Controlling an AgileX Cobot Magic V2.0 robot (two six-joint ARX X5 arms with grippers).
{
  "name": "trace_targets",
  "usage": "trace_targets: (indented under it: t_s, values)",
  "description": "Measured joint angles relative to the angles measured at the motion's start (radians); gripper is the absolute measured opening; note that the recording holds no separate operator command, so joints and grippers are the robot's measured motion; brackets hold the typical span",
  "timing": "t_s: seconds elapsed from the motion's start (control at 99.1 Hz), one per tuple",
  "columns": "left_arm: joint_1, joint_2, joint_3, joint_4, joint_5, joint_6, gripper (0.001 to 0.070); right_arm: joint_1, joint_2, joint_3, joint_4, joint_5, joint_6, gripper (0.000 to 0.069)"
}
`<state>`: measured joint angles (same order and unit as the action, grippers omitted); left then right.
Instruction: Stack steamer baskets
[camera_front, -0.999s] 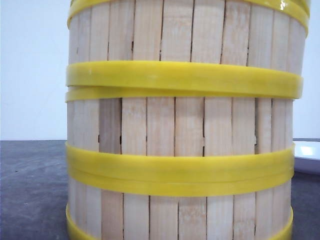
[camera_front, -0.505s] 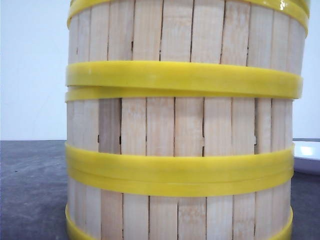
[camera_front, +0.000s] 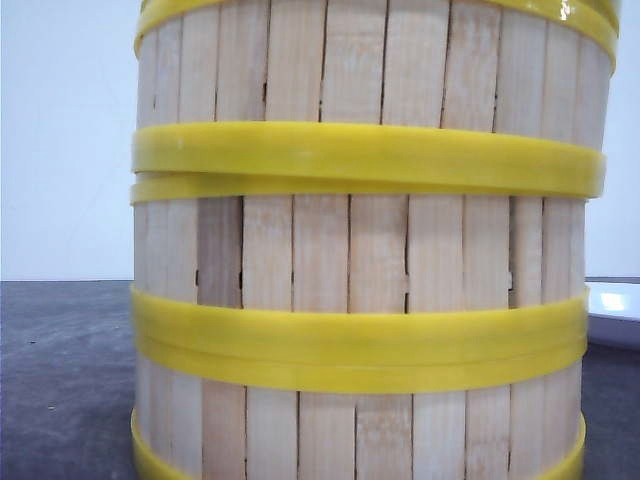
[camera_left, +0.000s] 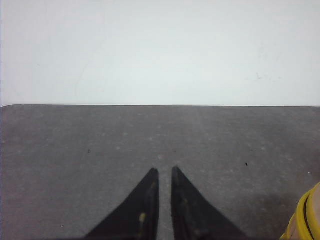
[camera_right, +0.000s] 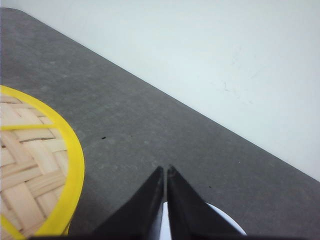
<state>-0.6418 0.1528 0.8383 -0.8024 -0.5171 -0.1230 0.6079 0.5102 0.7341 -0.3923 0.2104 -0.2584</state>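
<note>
Dark grey table (camera_front: 60, 380) against a plain white wall. Filling the front view: a stack of baskets (camera_front: 360, 260), slatted bamboo walls and yellow rims, standing upright on the table close to the camera; three tiers visible, top cut off by the frame. Stacked already, by the look of it; little or nothing left to do, though the top cannot be checked.

Left gripper (camera_left: 164, 172) low over bare table, fingers nearly together with only a thin gap, gripping nothing. At the corner of that view, a sliver of yellow rim and bamboo (camera_left: 306, 217), near the gripper but not touching it; most likely part of the stack, though too little visible to be sure. Right gripper (camera_right: 165, 172) closed tip to tip, also empty, above the table with a white dish (camera_right: 220, 220) partly hidden beneath it. Beside it, a woven lid (camera_right: 30, 165) with a yellow rim, seen from above.

Risks, as a guess: a tall stack, so any sideways brush from the left arm could shift a tier or tip the lot. Rims slightly uneven between tiers in the front view, hinting at imperfect seating. Right arm close to the lid and dish; a careless sweep could knock either.

Contents of the baskets: hidden by the walls, impossible to tell. Dish: mostly covered by the fingers, no contents visible.
</note>
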Motion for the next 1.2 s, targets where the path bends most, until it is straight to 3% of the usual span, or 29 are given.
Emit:
trace_targets:
  t_s: [0.172,0.394,0.515,0.707,0.828,1.201]
  values:
    - [0.0,0.0,0.0,0.0,0.0,0.0,0.0018,-0.105,-0.153,-0.001,-0.11,-0.053,0.003,0.0007]
    - [0.0,0.0,0.0,0.001,0.0,0.0,0.0018,-0.216,-0.352,-0.111,-0.121,0.057,0.047,0.0006]
    - [0.0,0.0,0.0,0.002,-0.002,0.0,0.0018,-0.297,-0.351,-0.224,0.031,0.049,0.06,0.0006]
    - [0.0,0.0,0.0,0.002,-0.003,0.0,0.0018,-0.43,-0.386,-0.468,0.328,-0.159,0.21,0.0006]
    - [0.0,0.0,0.0,0.002,-0.003,0.0,0.0018,-0.487,-0.47,-0.568,0.348,-0.236,0.284,0.0006]
    - [0.0,-0.001,0.003,0.005,-0.004,0.0,0.0018,-0.518,-0.505,-0.72,0.491,-0.269,0.391,0.0006]
